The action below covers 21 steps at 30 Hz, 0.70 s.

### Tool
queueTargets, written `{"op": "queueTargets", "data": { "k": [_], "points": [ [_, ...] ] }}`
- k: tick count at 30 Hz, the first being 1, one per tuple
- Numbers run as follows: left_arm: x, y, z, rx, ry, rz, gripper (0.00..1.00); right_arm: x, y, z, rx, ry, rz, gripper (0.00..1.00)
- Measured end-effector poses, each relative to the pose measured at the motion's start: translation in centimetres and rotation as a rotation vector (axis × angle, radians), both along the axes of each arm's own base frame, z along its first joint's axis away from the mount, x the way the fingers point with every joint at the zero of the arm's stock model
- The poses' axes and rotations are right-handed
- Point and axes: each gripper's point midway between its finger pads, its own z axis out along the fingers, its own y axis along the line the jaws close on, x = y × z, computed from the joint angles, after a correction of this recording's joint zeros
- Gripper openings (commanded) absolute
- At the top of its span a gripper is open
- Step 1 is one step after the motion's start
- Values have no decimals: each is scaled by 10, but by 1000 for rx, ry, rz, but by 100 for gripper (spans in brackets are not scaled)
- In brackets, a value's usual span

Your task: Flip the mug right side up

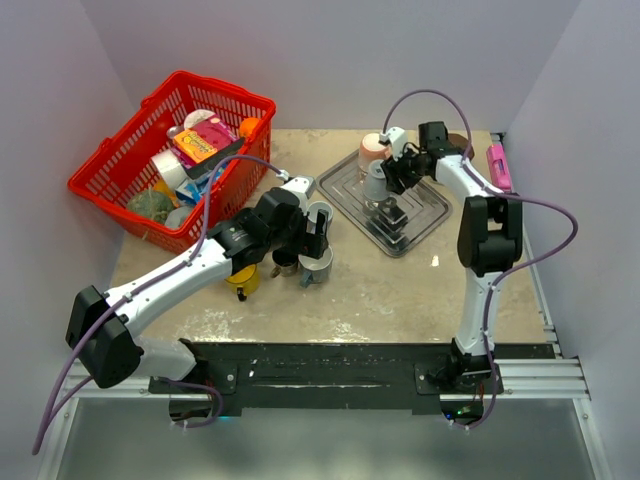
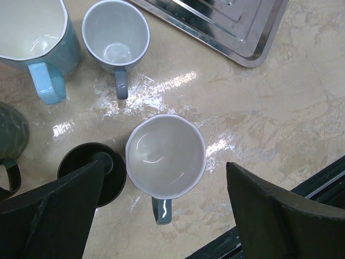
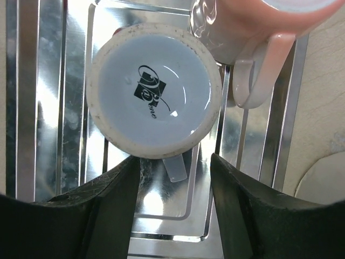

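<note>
**Right claw straddles the upturned mug's handle**

Top view: one white mug (image 1: pixel 375 182) sits base-up on the single steel tray (image 1: pixel 425 228), under the right claw (image 1: pixel 388 190). One pink mug (image 1: pixel 372 150) stands just behind it. The left claw (image 1: pixel 315 235) hangs over a cluster of mugs on the counter (image 1: pixel 400 300). One red basket (image 1: pixel 105 170) stands far left.

Left wrist: the left claw gapes wide and holds nothing. Four upright mugs show below it: scalloped white mug (image 2: pixel 165 154), grey mug (image 2: pixel 116 32), light-blue mug (image 2: pixel 32 32) and dark green mug (image 2: pixel 11 135). Beside them is one black vessel (image 2: pixel 89 167) I cannot identify.

Right wrist: the jaws stand apart either side of the handle (image 3: pixel 175 168), touching neither face. Clamp squarely, close to the wall. Lift clear of the pink mug before rolling the wrist.
</note>
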Motion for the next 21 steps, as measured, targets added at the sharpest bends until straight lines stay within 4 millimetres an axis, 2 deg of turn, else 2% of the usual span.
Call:
{"op": "queueTargets", "data": {
  "k": [4, 6, 11, 17, 18, 19, 20, 21],
  "points": [
    [0, 0, 0, 0, 0, 0, 99, 2, -2, -10, -11, 14, -8, 53],
    [0, 0, 0, 0, 0, 0, 99, 2, -2, -12, -12, 19, -10, 46],
    [0, 0, 0, 0, 0, 0, 99, 12, 0, -9, 12, -20, -34, 38],
    [0, 0, 0, 1, 1, 0, 99, 12, 2, -12, 32, -19, -48, 29],
    [0, 0, 0, 1, 1, 0, 99, 12, 3, -12, 35, -17, -49, 24],
    [0, 0, 0, 1, 0, 0, 99, 12, 3, -14, 38, -13, -50, 12],
    [0, 0, 0, 1, 1, 0, 99, 13, 3, -15, 39, -11, -50, 4],
    [0, 0, 0, 1, 0, 0, 99, 12, 5, -15, 46, -12, -43, 0]
  ]
}}
